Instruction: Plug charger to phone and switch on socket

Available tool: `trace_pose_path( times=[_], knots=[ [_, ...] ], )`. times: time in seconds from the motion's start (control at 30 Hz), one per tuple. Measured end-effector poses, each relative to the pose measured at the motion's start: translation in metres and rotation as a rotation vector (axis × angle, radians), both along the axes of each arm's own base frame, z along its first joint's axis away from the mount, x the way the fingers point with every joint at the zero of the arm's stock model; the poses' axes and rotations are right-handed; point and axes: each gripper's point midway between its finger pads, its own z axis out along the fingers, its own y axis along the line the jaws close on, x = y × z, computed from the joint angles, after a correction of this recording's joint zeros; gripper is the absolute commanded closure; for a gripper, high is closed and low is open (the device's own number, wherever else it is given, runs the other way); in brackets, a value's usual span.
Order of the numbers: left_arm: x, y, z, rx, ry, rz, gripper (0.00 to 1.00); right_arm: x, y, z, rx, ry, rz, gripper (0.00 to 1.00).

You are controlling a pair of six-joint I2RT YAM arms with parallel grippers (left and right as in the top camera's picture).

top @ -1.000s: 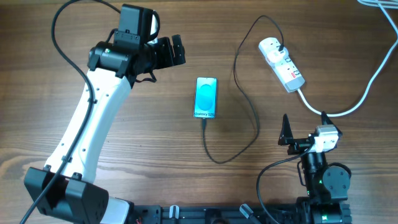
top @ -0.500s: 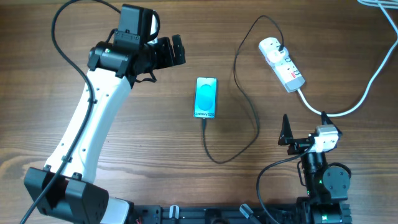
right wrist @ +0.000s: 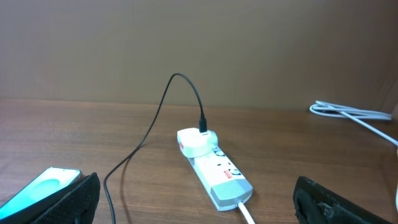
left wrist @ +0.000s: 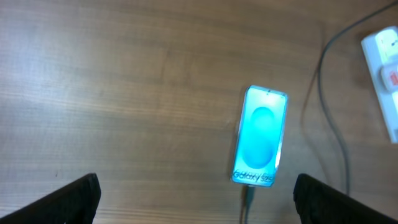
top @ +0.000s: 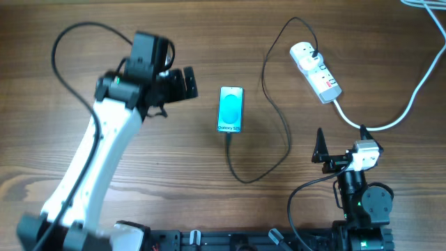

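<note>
My left gripper (top: 188,83) is open, its two fingers (left wrist: 73,200) far apart, and it holds nothing. It hangs over the wood table (top: 174,160). My left arm looks a bit blurry from above.

The phone (top: 231,109) lies flat on the table near this gripper, off to its side and not touching it. In my left wrist view the phone sits ahead of me, between my two fingers and closer to one of them. Its screen glows bright blue, with a white strip of tiny words at the end nearest my fingers.

The charger (top: 282,132) is a thin black cable. Its small tip meets the phone at the end with the white strip. From there the cable loops across the table and runs up to the socket (top: 317,72).

The socket is a long white strip, well away from my left gripper, on the far side of the phone. A white plug (top: 315,53) sticks in its end. I see small red marks (top: 328,84) on it, but I cannot tell if it is switched on.

My right gripper (top: 341,143) is open too, fingers wide and empty. It is held up in the air near the front edge of the table. The socket lies ahead of it, between its fingers in my right wrist view. The thick white cord (top: 390,120) passes just beside this gripper.
</note>
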Motion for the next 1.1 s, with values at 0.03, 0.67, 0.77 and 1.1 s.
trace_pose_path(
  times=[0.03, 0.67, 0.77, 1.1],
  knots=[
    [-0.014, 0.005, -0.009, 0.002, -0.004, 0.004, 0.00, 0.000, 0.000, 0.000, 0.000, 0.000, 0.000, 0.00],
    [-0.119, 0.071, -0.026, 0.005, -0.854, 0.043, 0.00, 0.000, 0.000, 0.000, 0.000, -0.002, 0.000, 0.00],
    [-0.114, 0.079, -0.028, 0.011, -0.909, 0.077, 0.00, 0.000, 0.000, 0.000, 0.000, -0.002, 0.000, 0.00],
    [-0.109, 0.096, -0.028, 0.047, -0.969, 0.130, 0.00, 0.000, 0.000, 0.000, 0.000, -0.002, 0.000, 0.00]
  ],
)
